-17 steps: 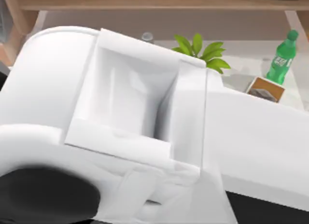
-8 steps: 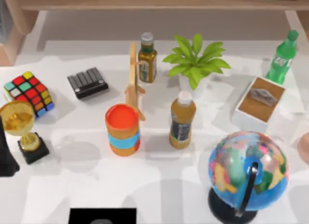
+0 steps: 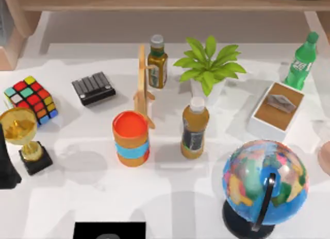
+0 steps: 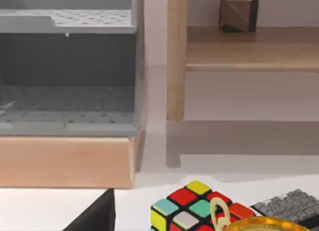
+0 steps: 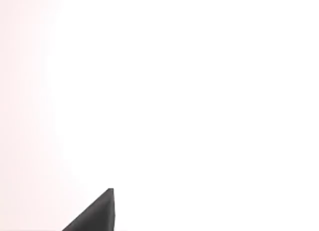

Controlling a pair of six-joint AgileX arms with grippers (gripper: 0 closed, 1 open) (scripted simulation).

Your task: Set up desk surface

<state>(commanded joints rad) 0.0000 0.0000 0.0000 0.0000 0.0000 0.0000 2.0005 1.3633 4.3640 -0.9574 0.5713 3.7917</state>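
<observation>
The desk surface is a broad white tabletop with many objects standing on it. A dark part of my left gripper shows at the top view's left edge, right beside a gold trophy on a black base. In the left wrist view a black tip of that gripper sits low, near the colour cube and the trophy's rim. The right wrist view shows a black tip of my right gripper over plain white desk surface.
Left: a colour cube and a black keypad. Centre: a wooden stand, brown bottle, plant, orange bottle and orange can. Right: a globe, box and green bottle. Wooden shelf behind.
One second ago a white arm covered most of the top view; it has moved out, and the whole desk shows. The objects have not moved since half a second ago.
</observation>
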